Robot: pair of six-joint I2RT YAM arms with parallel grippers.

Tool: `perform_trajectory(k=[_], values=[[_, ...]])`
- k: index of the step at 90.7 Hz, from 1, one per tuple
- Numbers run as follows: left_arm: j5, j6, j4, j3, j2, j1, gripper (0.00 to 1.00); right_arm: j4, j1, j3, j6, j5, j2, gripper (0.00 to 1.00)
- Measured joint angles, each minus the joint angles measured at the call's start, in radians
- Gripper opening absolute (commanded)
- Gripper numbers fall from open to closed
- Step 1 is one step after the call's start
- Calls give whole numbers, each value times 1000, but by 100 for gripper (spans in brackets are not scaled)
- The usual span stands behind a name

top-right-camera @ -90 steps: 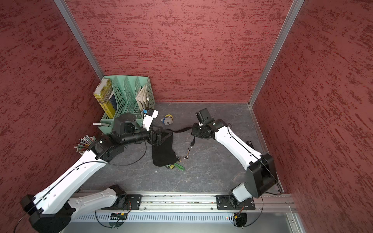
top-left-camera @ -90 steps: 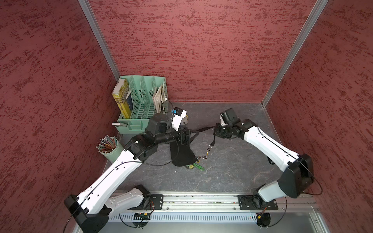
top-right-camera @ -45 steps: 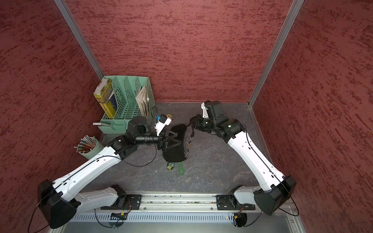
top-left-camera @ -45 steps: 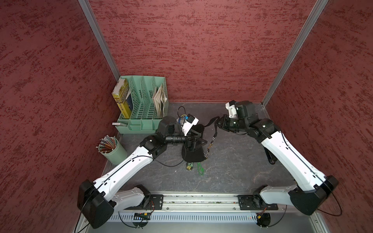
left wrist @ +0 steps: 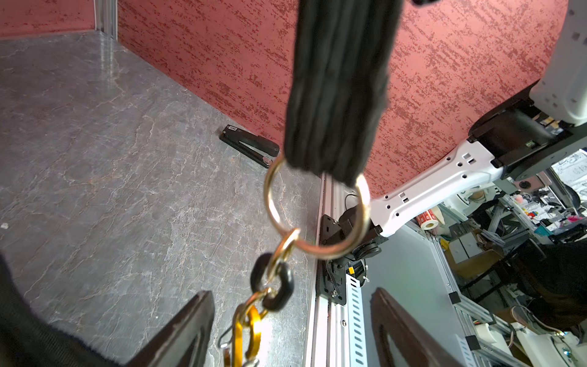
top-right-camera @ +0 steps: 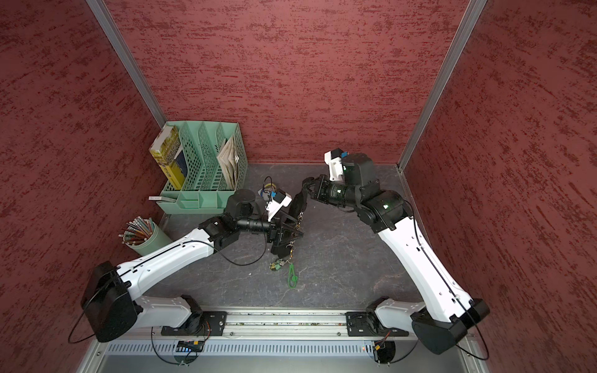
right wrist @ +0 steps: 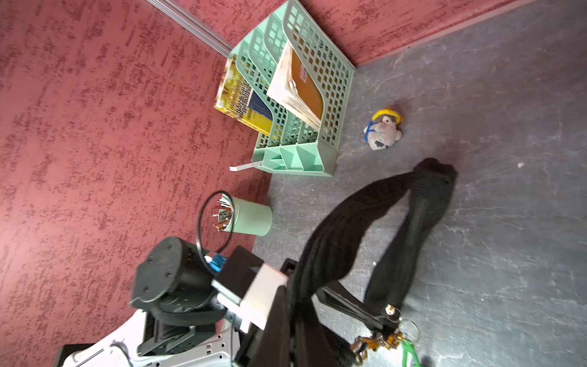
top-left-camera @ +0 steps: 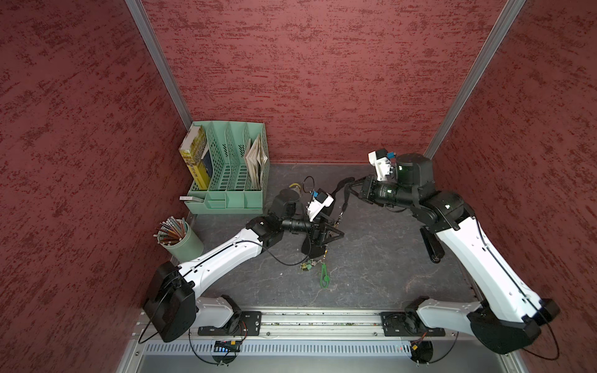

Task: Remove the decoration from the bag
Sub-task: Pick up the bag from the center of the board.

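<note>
Hanging bag: a black fabric bag [top-left-camera: 308,248] hangs over the middle of the grey counter [top-left-camera: 371,258], held up by its strap [top-right-camera: 298,203]. Whether its lower end touches the counter I cannot tell.
Right fingers: the right gripper [top-left-camera: 355,190] is raised towards the back wall, with its fingers closed tight on the top of the strap.
Left fingers: the left gripper [left wrist: 292,294] reaches in level beside the bag. Its fingers are spread wide on either side of a hanging chain and are not clamping it.
Ring end: in the left wrist view, gathered black fabric passes through a gold ring [left wrist: 317,206]. Below it hang a smaller ring, a black link [left wrist: 273,282] and an orange clip [left wrist: 247,330].
Charm: the decoration [top-left-camera: 307,265], a small green-and-yellow piece with a green cord loop [top-left-camera: 324,278], lies on the counter at the foot of the chain.
Surroundings: a green file rack [top-left-camera: 226,181] with books stands in the back left corner, and a pencil cup [top-left-camera: 184,239] stands nearer the front. A small plush toy [right wrist: 382,130] lies behind the bag, and a black stapler [left wrist: 249,144] lies by the right wall.
</note>
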Motion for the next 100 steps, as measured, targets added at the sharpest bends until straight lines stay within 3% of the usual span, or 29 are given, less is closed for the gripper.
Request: perform_trajectory(k=[37,78,90,100], values=[[33,-6,85,-40,15,-14,72,-20,0,133,0,-27,23,0],[4,32,51,-31,63,-47,71,-30,0,181,11,-43,30,0],[-22,53,40,-31,57,-52,53,-28,0,181,24,-54,30,0],[-28,55,37,-31,56,-55,47,-28,0,181,30,-59,30,0]])
